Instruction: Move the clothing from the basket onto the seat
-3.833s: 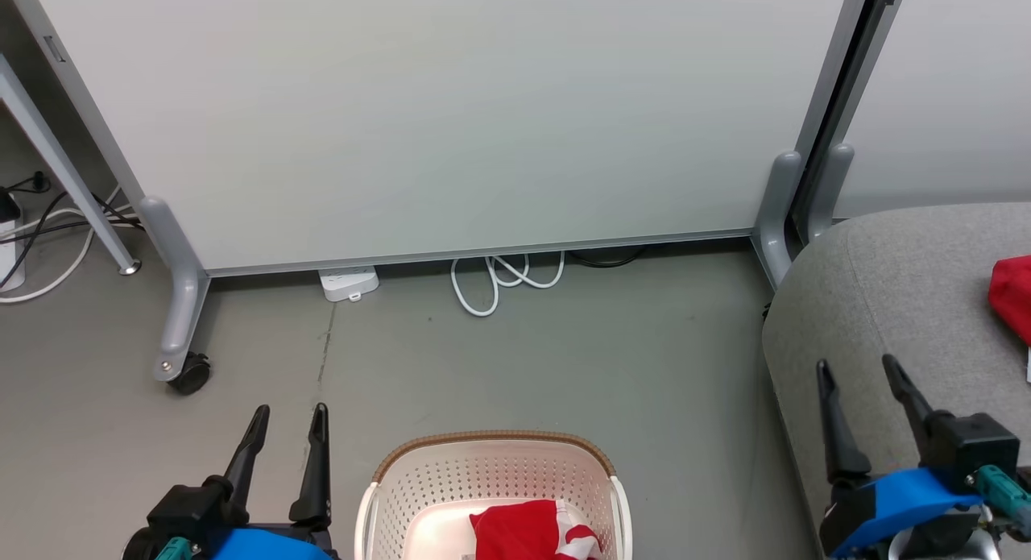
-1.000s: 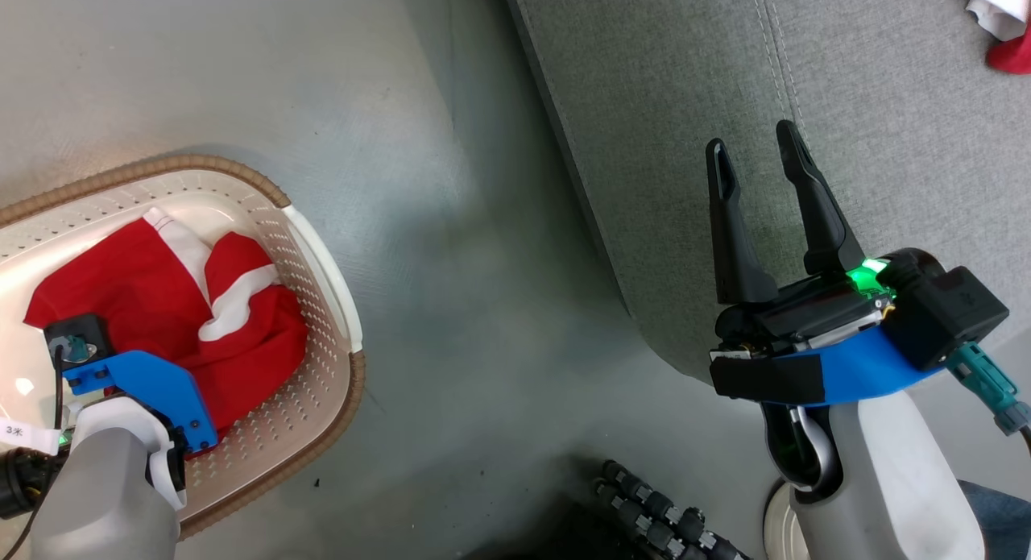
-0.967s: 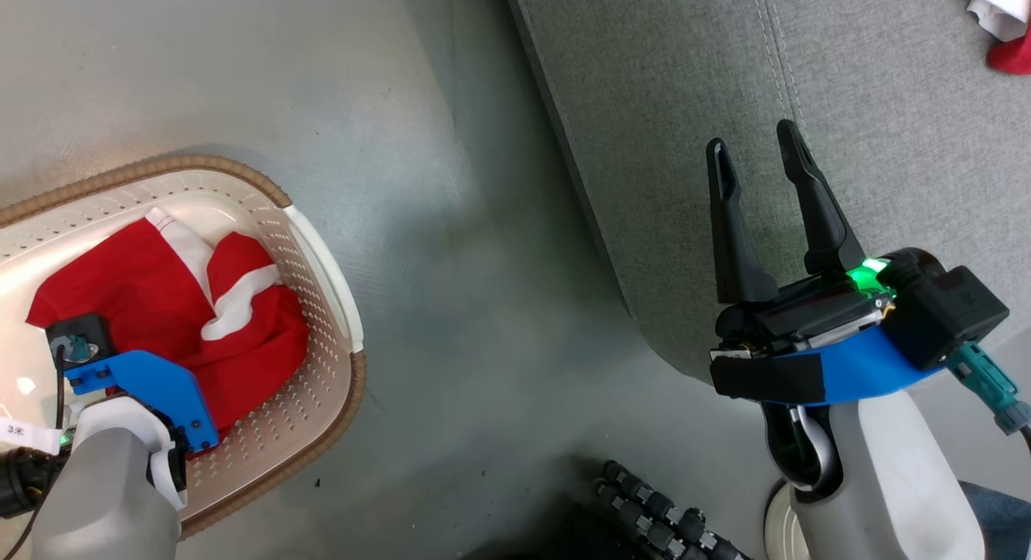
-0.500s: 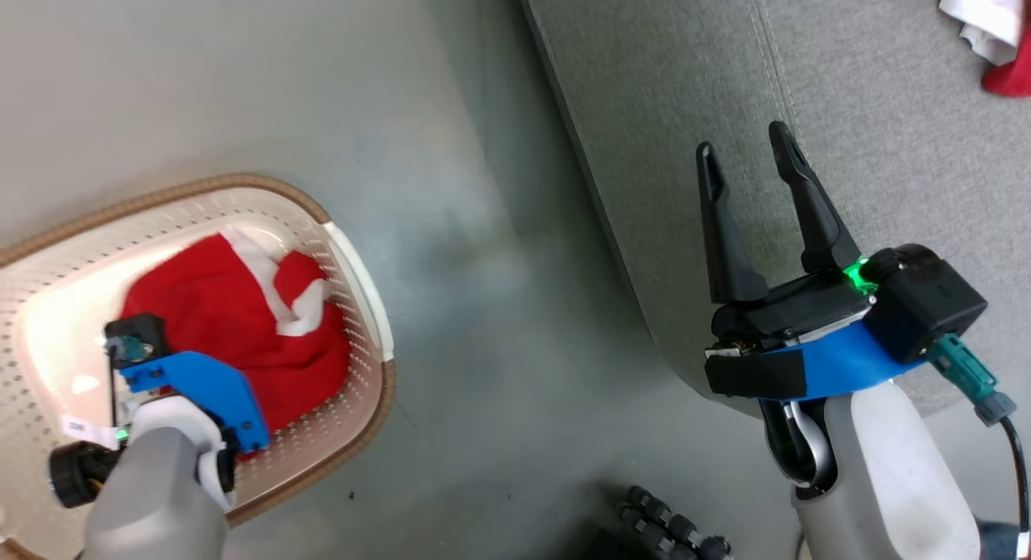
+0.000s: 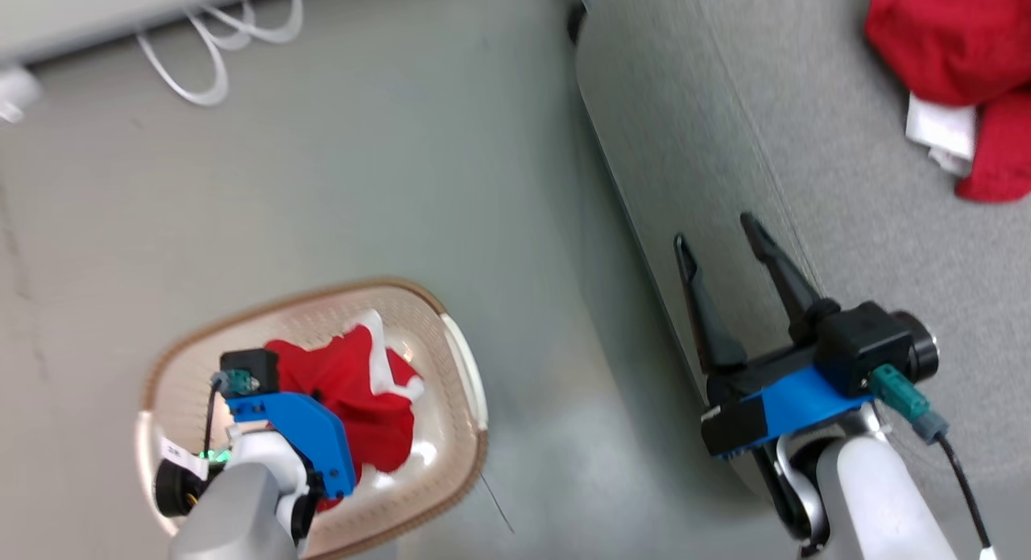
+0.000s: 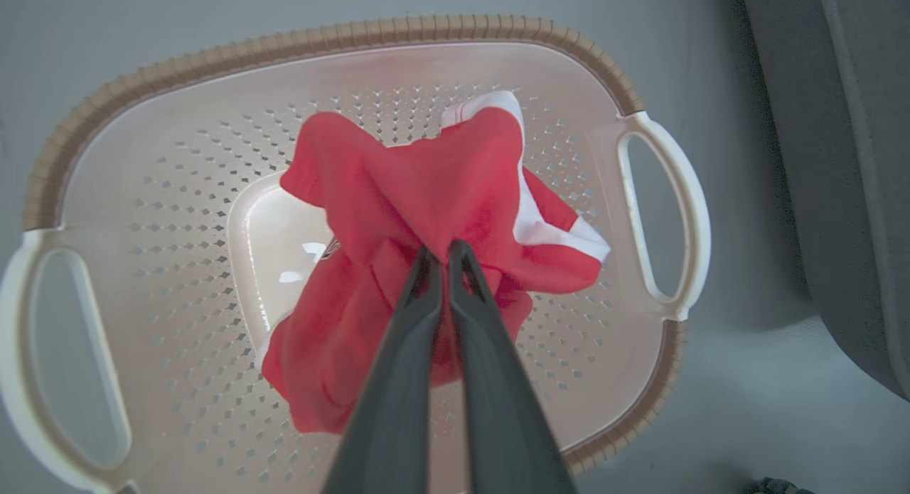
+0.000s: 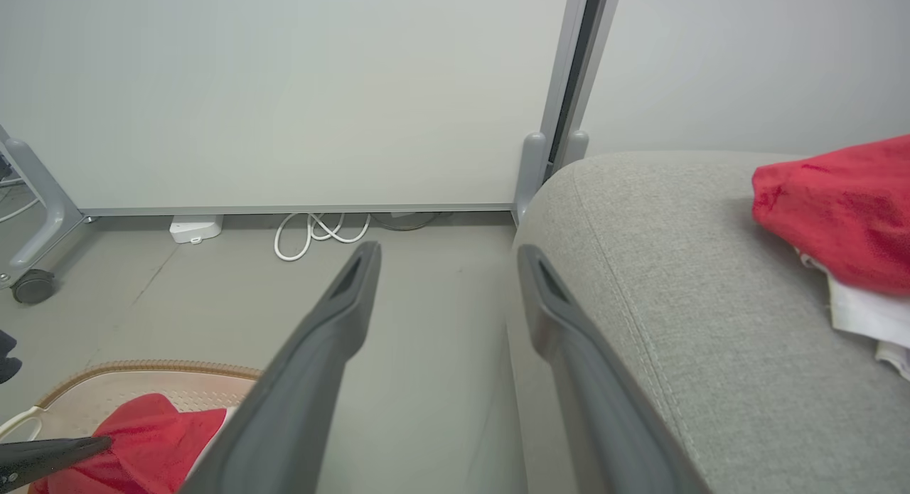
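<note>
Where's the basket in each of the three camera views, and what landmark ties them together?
Head view: basket at lower left.
Left wrist view: basket spans most of the frame, beneath the clothing.
Right wrist view: its rim sits in the bottom-left corner.
Shared landmark: the grey seat, to the basket's right in all three views.
</note>
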You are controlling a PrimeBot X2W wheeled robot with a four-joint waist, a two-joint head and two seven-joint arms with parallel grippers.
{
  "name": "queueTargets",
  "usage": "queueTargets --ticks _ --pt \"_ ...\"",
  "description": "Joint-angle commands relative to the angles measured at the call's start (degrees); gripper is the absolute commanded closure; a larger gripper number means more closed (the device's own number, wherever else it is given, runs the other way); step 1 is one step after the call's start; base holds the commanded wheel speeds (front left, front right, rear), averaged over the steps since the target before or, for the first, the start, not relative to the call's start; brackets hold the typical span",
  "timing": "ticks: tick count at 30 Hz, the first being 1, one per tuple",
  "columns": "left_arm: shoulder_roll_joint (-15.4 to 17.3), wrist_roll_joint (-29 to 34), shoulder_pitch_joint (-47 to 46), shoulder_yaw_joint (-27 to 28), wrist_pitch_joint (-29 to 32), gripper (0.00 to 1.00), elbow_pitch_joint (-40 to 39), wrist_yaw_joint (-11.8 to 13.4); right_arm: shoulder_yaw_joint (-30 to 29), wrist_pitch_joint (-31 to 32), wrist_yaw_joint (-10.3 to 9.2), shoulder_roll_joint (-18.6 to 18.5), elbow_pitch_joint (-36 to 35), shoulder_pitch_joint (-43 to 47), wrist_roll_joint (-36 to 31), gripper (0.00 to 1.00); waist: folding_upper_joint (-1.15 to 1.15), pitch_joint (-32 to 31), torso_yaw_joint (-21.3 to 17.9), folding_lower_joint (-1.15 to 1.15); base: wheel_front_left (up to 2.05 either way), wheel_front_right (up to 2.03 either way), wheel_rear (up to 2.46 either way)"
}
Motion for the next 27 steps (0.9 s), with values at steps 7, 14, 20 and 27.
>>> queueTargets --ticks 7,14,20,27 --pt "-0.08 -7.00 4.84 -12.13 1.39 1.00 -6.02 -3.40 0.31 3.75 -0.06 -0.04 0.13 6.07 -0.06 0.00 0.00 -20.27 10.94 0.01 0.00 0.00 0.00" --pt "-0.04 -14.96 3.83 -23.94 3.13 1.00 -15.95 -1.48 -0.11 6.22 -0.06 -0.04 -0.70 11.16 0.94 0.00 0.00 -27.11 14.89 0.01 0.00 0.00 0.00" --pt "0.02 -21.50 -1.20 -31.18 3.57 1.00 -22.91 0.92 0.41 7.19 -0.06 -0.04 -1.05 12.98 1.61 0.00 0.00 -28.85 16.54 0.01 0.00 0.00 0.00" --pt "-0.01 -27.63 -7.96 -37.18 3.20 1.00 -26.80 3.81 1.98 7.41 -0.06 -0.04 -0.16 12.93 2.35 0.00 0.00 -29.93 17.07 0.01 0.00 0.00 0.00"
